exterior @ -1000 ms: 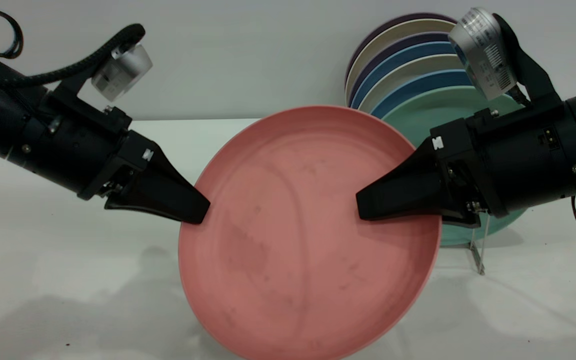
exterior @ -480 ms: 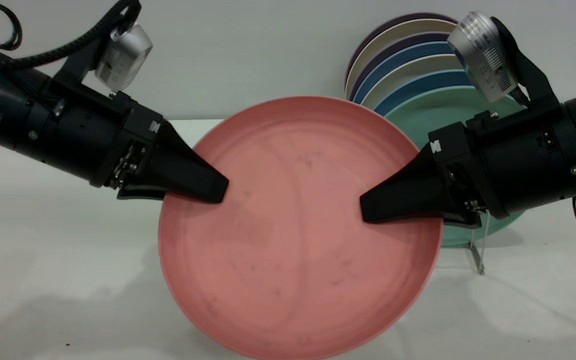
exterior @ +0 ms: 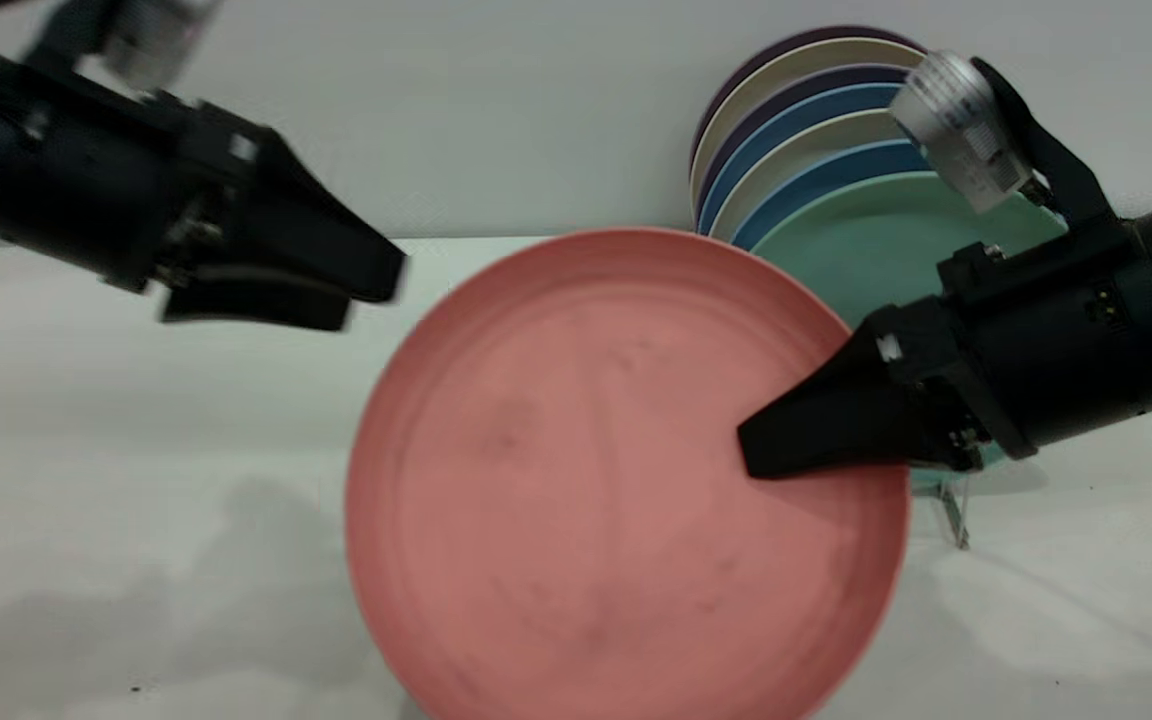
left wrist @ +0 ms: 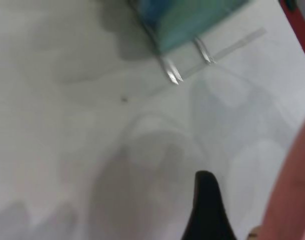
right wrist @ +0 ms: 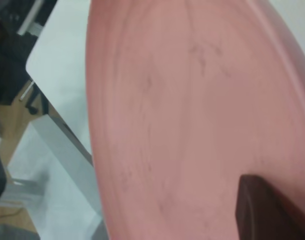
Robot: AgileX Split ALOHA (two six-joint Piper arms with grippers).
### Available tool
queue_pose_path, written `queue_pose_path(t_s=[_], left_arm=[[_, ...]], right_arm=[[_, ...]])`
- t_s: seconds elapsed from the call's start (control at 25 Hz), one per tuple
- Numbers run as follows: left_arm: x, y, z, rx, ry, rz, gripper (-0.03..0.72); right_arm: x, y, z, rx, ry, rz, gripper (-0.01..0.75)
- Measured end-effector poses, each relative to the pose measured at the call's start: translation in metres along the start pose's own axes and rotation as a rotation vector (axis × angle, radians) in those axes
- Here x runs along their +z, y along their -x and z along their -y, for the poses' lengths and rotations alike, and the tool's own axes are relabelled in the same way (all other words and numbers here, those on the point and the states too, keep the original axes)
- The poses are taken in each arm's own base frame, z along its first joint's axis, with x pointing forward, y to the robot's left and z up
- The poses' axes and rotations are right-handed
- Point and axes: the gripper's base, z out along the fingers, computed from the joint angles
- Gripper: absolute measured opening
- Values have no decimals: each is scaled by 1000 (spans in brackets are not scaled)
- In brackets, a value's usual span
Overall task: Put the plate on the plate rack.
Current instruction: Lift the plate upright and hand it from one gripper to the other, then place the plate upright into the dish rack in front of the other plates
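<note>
Right fingers [exterior: 771, 462] pinch plate [exterior: 596, 480] rim — left gripper [exterior: 366, 285] clear (no legible writing).

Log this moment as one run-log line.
left gripper: open, clear of plate | right gripper: shut on plate, held upright | plate rack: holds other plates, pink not placed

The plate [exterior: 616, 480], held upright by the right gripper [exterior: 766, 455], blocks the table [exterior: 136, 420] centre. Behind it on the right, the rack [exterior: 954, 510] is packed with standing plates [exterior: 816, 160], the teal plate [exterior: 866, 250] foremost. The left gripper [exterior: 366, 285], fingers apart, hangs over bare table on the left.
</note>
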Motion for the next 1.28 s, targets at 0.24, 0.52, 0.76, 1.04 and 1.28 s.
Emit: queue_pose_path(t_s=[0.24,0.52,0.76,1.04,1.28], left_arm=[[-22,-1,-26,-67,44,11,557],[-24,-3,-29,-75,51,1,559],[-24,-3,-29,-72,54,0,559],[-24,-3,-30,-70,64,1,559],[-24,-2,-30,-69,69,1,559]], right_arm=[[-17,1,16,-28,-45,7,97],[-60,18,19,-236,-210,75,95],[-90,31,10,-493,-392,95,95],[-109,38,3,-671,-533,76,95],[-114,42,9,-799,-612,-21,95]])
